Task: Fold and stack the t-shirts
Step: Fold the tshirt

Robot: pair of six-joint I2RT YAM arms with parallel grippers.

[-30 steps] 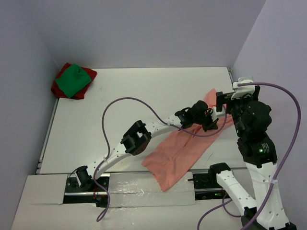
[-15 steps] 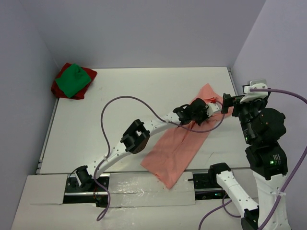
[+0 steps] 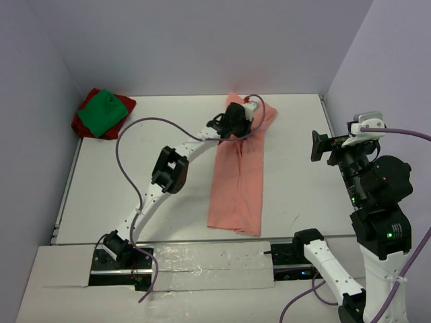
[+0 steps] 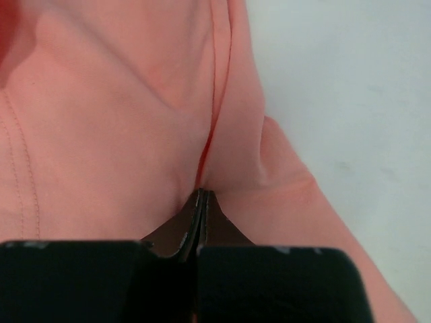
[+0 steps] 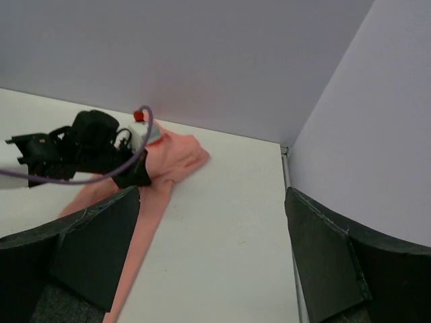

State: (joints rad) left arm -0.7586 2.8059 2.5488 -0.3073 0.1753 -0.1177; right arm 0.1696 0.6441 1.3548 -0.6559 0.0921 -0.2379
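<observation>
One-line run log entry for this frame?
left tool: shut on salmon-pink t-shirt, far end | right tool: open, empty, off the cloth | stack: green t-shirt on dark red t-shirt, far-left corner

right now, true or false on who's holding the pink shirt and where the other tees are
1. The left fingers are shut on the salmon-pink t-shirt. True.
2. The right fingers grip the same shirt. False: they are open and empty, raised off to its right.
3. The green t-shirt lies on the dark red t-shirt in the far left corner. True.
4. The salmon-pink t-shirt is stacked on the green one. False: it lies apart from them as a long strip in the middle of the table.
</observation>
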